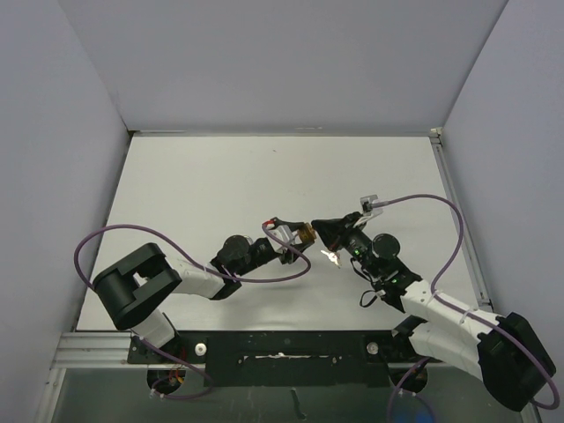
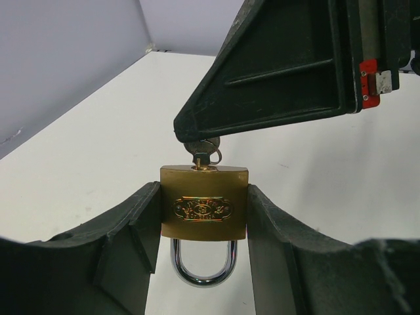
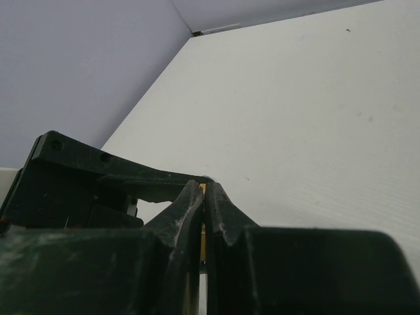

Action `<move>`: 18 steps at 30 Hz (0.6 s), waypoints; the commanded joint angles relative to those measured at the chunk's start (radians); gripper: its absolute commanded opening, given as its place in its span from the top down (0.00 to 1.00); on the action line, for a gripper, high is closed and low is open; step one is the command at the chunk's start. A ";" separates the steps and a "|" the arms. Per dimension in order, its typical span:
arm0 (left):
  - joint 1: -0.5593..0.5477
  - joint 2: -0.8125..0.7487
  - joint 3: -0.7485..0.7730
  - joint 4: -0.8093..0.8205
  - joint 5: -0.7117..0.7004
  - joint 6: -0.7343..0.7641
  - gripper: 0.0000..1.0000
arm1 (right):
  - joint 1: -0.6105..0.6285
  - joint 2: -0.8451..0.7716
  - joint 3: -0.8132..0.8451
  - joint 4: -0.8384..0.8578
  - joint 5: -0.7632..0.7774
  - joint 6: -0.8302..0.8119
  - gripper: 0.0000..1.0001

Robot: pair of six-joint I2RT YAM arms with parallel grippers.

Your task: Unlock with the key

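A brass padlock (image 2: 204,205) hangs above the white table with its steel shackle (image 2: 203,274) pointing toward the left wrist camera. My left gripper (image 2: 205,197) is shut on the padlock's two sides. The key (image 2: 205,153) sits in the keyhole on the lock's far face. My right gripper (image 2: 197,131) comes in from the upper right, shut on the key's head, which is mostly hidden under its fingers. In the top view the left gripper (image 1: 287,238), padlock (image 1: 306,233) and right gripper (image 1: 322,231) meet at mid-table. The right wrist view shows the right gripper (image 3: 205,190) pressed together.
A small shiny metal piece (image 1: 330,257) sits on the side of the right gripper. Grey walls enclose the table on the left, back and right. Purple cables (image 1: 291,275) loop beside both arms.
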 commanded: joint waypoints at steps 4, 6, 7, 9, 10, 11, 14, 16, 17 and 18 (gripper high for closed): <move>-0.004 -0.059 0.058 0.146 -0.015 -0.022 1.00 | -0.002 0.022 -0.010 0.094 -0.019 0.028 1.00; -0.001 -0.060 0.061 0.155 -0.006 -0.031 1.00 | -0.003 0.026 -0.015 0.109 -0.034 0.024 1.00; 0.003 -0.061 0.061 0.161 0.007 -0.041 1.00 | -0.002 0.026 -0.018 0.115 -0.039 0.023 1.00; 0.013 -0.062 0.062 0.170 0.035 -0.062 1.00 | -0.004 0.023 -0.025 0.130 -0.050 0.018 1.00; 0.017 -0.063 0.062 0.171 0.046 -0.066 1.00 | -0.004 0.021 -0.029 0.139 -0.057 0.012 1.00; 0.021 -0.066 0.064 0.167 0.055 -0.067 1.00 | -0.003 0.018 -0.032 0.146 -0.068 0.003 1.00; 0.029 -0.078 0.066 0.159 0.087 -0.078 1.00 | -0.004 0.006 -0.043 0.157 -0.086 -0.018 1.00; 0.037 -0.083 0.063 0.163 0.099 -0.091 1.00 | -0.004 0.002 -0.049 0.162 -0.096 -0.028 1.00; 0.042 -0.085 0.061 0.174 0.106 -0.100 1.00 | -0.004 0.002 -0.050 0.167 -0.105 -0.032 1.00; 0.047 -0.085 0.059 0.181 0.109 -0.109 1.00 | -0.004 0.004 -0.050 0.168 -0.111 -0.036 1.00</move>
